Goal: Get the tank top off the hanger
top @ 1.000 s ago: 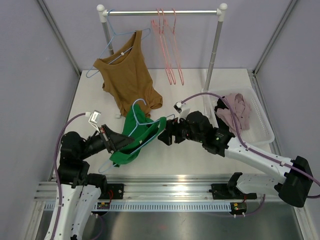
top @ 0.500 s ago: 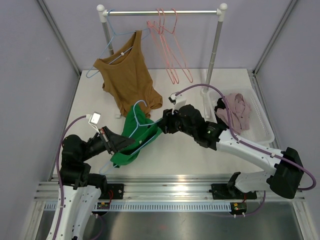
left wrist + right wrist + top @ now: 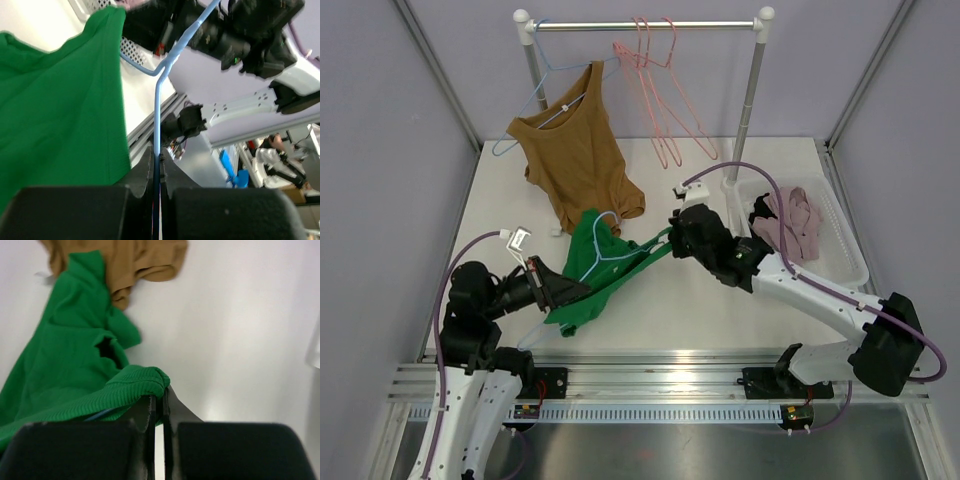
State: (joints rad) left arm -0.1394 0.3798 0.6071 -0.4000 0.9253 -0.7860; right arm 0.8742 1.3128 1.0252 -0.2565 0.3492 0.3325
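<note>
Now my left gripper [image 3: 157, 160] clamps the hanger [image 3: 159, 95]; my right gripper [image 3: 161, 400] pinches the tank top [image 3: 75, 365], apparently its strap. Next: pull it off.

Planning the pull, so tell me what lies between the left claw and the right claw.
In the top external view, the green tank top on its blue hanger spans from left claw to right claw.

The green tank top [image 3: 65, 355] is soft matt cloth with a ribbed knit hem. The blue hanger [image 3: 157, 115] is thin wire with a smooth, glossy coating. The brown top [image 3: 575, 150] is matt cloth too. The rail [image 3: 590, 25] is shiny metal. The surface [image 3: 660, 320] is smooth, white and faintly glossy, and the bin [image 3: 850, 255] is translucent plastic.
</note>
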